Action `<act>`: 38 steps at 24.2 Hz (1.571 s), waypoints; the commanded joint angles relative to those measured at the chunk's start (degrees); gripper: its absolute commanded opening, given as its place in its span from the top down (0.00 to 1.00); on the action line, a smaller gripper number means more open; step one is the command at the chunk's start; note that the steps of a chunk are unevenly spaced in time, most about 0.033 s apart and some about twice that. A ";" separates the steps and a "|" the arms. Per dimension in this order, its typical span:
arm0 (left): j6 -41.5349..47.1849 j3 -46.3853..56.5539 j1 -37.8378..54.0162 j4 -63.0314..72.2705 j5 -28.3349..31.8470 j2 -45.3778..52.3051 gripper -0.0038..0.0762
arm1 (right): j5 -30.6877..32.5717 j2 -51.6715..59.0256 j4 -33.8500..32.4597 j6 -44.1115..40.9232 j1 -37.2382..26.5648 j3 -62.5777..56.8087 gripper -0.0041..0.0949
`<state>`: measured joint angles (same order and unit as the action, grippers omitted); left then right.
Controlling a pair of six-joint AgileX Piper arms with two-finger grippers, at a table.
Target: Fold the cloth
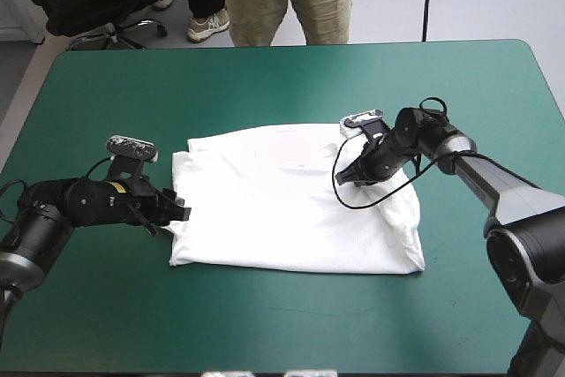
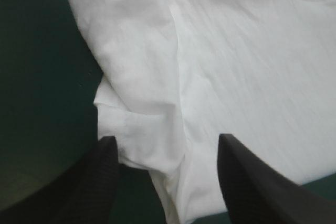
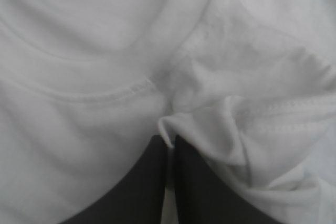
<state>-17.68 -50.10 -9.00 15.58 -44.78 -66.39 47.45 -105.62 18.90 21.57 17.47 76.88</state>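
As one T-shirt (image 1: 282, 209) lies spread, left tool (image 2: 167, 138) gapes, right tool (image 3: 170, 139) pinches.

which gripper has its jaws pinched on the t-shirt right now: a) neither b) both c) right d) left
c: the right gripper has its jaws all but shut with a fold of the T-shirt between them, while the left gripper has its jaws wide apart at the shirt's edge.
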 commanded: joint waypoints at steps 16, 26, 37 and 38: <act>17.68 -1.71 -0.13 -13.79 0.44 -5.27 0.43 | 4.41 18.77 2.18 3.21 -0.01 1.65 0.47; 21.43 -1.71 -0.13 -13.97 9.23 -18.41 0.67 | 6.90 21.92 2.53 2.99 -0.01 1.54 0.47; 14.04 -7.88 -0.13 -11.21 2.26 -11.69 0.97 | 7.33 21.92 2.53 2.99 -0.01 1.54 0.62; 10.79 -9.48 -0.13 -7.98 0.27 -11.18 0.97 | 7.33 21.92 2.53 2.99 -0.01 1.54 0.63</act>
<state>-2.73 -55.39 -9.00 3.27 -42.83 -80.79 56.22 -86.02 19.85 24.27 17.67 76.81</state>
